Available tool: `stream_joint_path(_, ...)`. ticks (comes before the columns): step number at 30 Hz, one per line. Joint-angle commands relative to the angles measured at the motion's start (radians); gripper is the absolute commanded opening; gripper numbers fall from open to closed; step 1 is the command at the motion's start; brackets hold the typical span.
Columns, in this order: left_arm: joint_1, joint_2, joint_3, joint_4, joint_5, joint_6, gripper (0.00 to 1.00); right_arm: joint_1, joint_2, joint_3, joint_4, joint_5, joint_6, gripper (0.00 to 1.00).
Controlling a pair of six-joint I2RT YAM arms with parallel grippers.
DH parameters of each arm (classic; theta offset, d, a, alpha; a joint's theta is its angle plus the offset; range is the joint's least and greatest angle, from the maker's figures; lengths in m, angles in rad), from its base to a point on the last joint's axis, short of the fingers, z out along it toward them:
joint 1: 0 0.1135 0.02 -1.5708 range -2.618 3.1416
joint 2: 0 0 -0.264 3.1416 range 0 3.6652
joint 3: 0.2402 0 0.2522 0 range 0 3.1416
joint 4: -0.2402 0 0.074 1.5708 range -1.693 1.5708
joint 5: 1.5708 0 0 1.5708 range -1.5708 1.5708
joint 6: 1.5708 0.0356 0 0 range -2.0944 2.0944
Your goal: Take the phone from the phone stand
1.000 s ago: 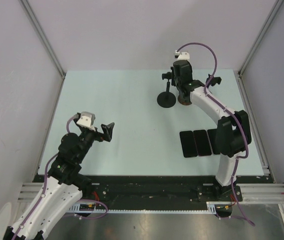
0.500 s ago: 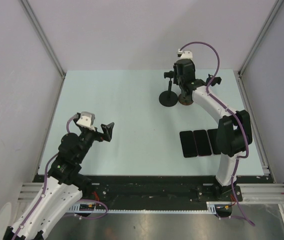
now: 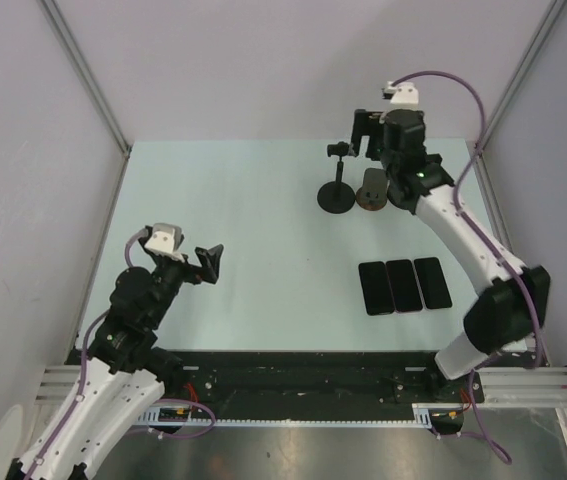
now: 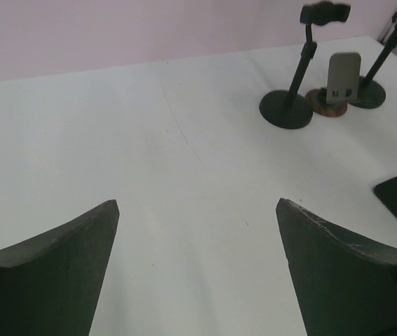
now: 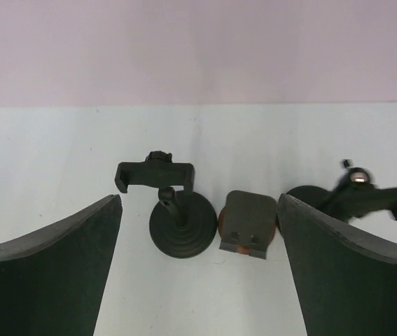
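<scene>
While three dark phones [image 3: 405,285] lie flat in a row, side by side on the right of the pale table [image 3: 243,200], the phone stands sit well apart from them near the far edge. These are a black clamp stand [image 3: 336,194], a small grey-plated stand [image 3: 372,188] on a brown base just beside it, and another clamp stand [image 5: 358,192] further right. The right gripper [image 3: 365,126] hangs above these stands, its arm extended far forward, its fingers spread wide and holding nothing. The left gripper [image 3: 211,263] hovers over the table's near left part on a bent, low arm, jaws apart and likewise unladen.
</scene>
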Motion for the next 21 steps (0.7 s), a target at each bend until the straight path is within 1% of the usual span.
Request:
stream_joint_path(1,-0.003,-0.04,0.145,-0.082,-0.087,-0.027,1.0,-0.023,-0.277,-0.092,0.007,0.055,0.006,1.0)
stream_joint_path(2,-0.003,-0.046,0.164,-0.095,-0.108,-0.035,1.0,-0.039,-0.318,-0.138,-0.005,0.063,0.011,1.0)
stream_joint_path(3,-0.002,-0.057,0.2,-0.107,-0.163,-0.038,1.0,-0.046,-0.355,-0.156,-0.021,0.072,0.014,1.0)
stream_joint_path(4,-0.003,-0.065,0.216,-0.126,-0.188,-0.039,1.0,-0.056,-0.434,-0.175,-0.054,0.086,0.019,1.0)
stream_joint_path(7,-0.003,-0.095,0.27,-0.135,-0.263,-0.018,1.0,-0.088,-0.554,-0.238,-0.123,0.114,0.03,1.0)
stream_joint_path(8,-0.003,-0.105,0.281,-0.135,-0.277,-0.006,1.0,-0.095,-0.633,-0.251,-0.134,0.121,0.028,1.0)
stream_joint_path(10,-0.003,-0.135,0.308,-0.135,-0.3,0.011,1.0,-0.114,-0.707,-0.297,-0.174,0.141,0.023,1.0)
stream_joint_path(11,-0.002,-0.144,0.317,-0.136,-0.308,0.025,1.0,-0.12,-0.79,-0.313,-0.183,0.151,0.02,1.0)
stream_joint_path(12,-0.003,-0.154,0.328,-0.135,-0.319,0.028,1.0,-0.126,-0.826,-0.325,-0.194,0.161,0.008,1.0)
stream_joint_path(14,-0.003,-0.189,0.334,-0.133,-0.366,0.025,1.0,-0.134,-0.939,-0.369,-0.217,0.192,-0.004,1.0)
stream_joint_path(17,-0.003,-0.238,0.322,-0.132,-0.42,-0.009,1.0,-0.14,-1.045,-0.423,-0.243,0.244,-0.026,1.0)
stream_joint_path(18,-0.002,-0.249,0.321,-0.132,-0.425,-0.01,1.0,-0.14,-1.108,-0.437,-0.251,0.253,-0.03,1.0)
stream_joint_path(21,-0.002,-0.273,0.316,-0.133,-0.435,-0.013,1.0,-0.138,-1.209,-0.48,-0.281,0.296,-0.018,1.0)
